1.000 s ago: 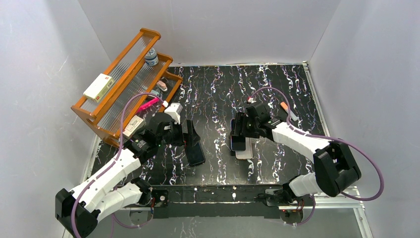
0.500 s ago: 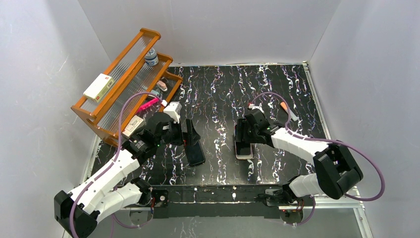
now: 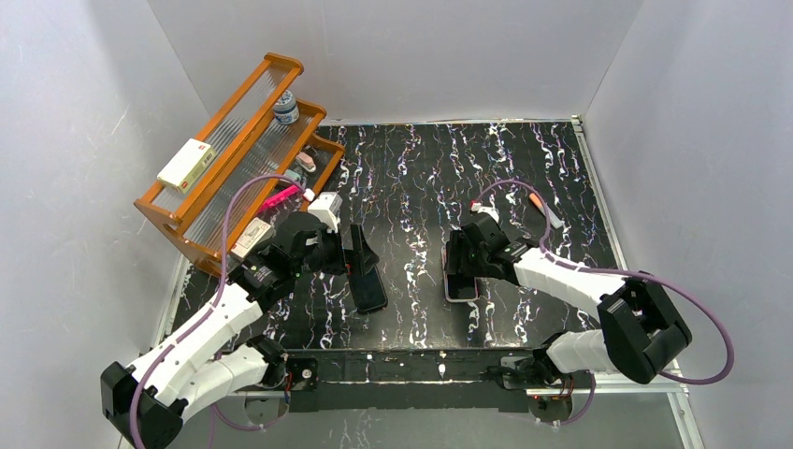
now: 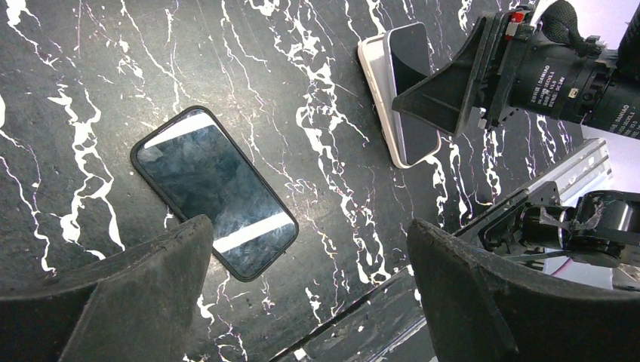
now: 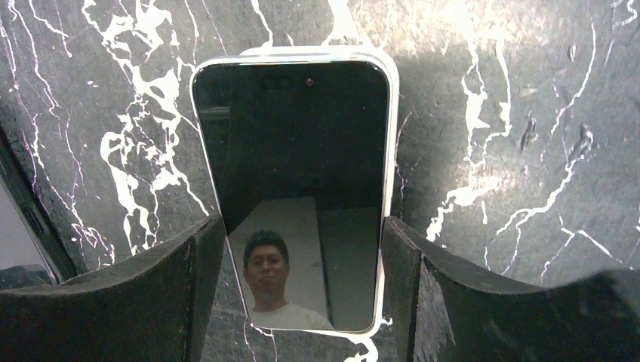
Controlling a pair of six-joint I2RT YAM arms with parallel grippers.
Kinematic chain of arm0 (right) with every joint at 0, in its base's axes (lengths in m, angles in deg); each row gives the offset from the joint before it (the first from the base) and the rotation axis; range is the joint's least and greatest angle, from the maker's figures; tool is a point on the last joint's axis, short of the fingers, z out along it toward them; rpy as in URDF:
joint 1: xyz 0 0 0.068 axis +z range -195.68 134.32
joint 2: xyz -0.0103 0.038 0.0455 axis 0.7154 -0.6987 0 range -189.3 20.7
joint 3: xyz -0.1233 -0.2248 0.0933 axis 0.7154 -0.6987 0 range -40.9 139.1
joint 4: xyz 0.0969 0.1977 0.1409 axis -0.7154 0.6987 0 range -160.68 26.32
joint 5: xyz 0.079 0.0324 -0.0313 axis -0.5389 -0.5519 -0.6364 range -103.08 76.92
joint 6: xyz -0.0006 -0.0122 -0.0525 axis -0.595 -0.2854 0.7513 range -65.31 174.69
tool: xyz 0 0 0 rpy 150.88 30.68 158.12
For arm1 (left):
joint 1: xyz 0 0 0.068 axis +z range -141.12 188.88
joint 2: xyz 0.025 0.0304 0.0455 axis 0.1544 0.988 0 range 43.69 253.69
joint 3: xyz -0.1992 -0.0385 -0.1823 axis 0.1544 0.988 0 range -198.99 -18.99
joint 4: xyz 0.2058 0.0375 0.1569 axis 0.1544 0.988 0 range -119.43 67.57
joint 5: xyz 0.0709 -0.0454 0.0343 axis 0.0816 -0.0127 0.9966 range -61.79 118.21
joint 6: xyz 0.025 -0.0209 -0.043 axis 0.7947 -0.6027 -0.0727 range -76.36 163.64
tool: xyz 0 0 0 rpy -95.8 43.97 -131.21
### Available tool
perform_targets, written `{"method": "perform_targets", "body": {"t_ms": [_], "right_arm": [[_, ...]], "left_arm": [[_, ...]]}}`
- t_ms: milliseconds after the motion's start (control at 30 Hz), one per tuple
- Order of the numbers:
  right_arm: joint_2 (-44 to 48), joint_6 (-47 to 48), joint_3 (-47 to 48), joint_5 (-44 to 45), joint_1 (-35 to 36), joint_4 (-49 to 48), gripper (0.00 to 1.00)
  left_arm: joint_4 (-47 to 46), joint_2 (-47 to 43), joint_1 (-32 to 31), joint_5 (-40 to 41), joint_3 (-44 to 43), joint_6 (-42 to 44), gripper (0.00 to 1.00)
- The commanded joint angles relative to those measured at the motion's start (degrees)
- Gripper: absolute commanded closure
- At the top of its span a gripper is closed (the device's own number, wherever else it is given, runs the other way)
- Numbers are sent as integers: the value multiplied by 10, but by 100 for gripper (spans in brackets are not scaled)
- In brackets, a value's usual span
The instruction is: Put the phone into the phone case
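Seating step: the right gripper [image 5: 302, 225] pinches the phone [image 5: 294, 151] by its 2 long edges, mid-frame, slightly skewed over the phone case [image 5: 302, 51]. The next move probably calls for squaring it, then pressing down. The left gripper [image 4: 308, 226] is spread wide.

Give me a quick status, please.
Left gripper open, empty. Right gripper shut on the phone, tilted over the phone case. Other black phone lies apart.

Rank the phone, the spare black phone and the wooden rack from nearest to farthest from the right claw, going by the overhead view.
1. phone: between the fingers of the right claw, on the pale phone case.
2. spare black phone: lying flat further left.
3. wooden rack: farthest, off to the far left.
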Motion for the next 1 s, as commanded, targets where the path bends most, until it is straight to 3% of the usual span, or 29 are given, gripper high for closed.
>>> {"method": "perform_targets", "body": {"t_ms": [0,233,400,600,833,967], "right_arm": [[27,-28,19,5,6,47,26],[28,-11,59,-3,6,98,8],[15,21,87,-24,-7,119,4],[26,48,67,-95,-58,95,18],[39,54,20,-220,-148,41,37],[34,56,-4,-279,-210,12,40]], "left_arm": [[-1,1,1,-10,3,-3,2],[-5,31,1,-15,-8,-8,2],[-14,66,0,-23,-22,-15,3],[-48,141,-9,-45,-35,-48,14],[-116,237,-63,-32,-67,-97,25],[-171,287,-73,-30,-76,-127,34]]}}
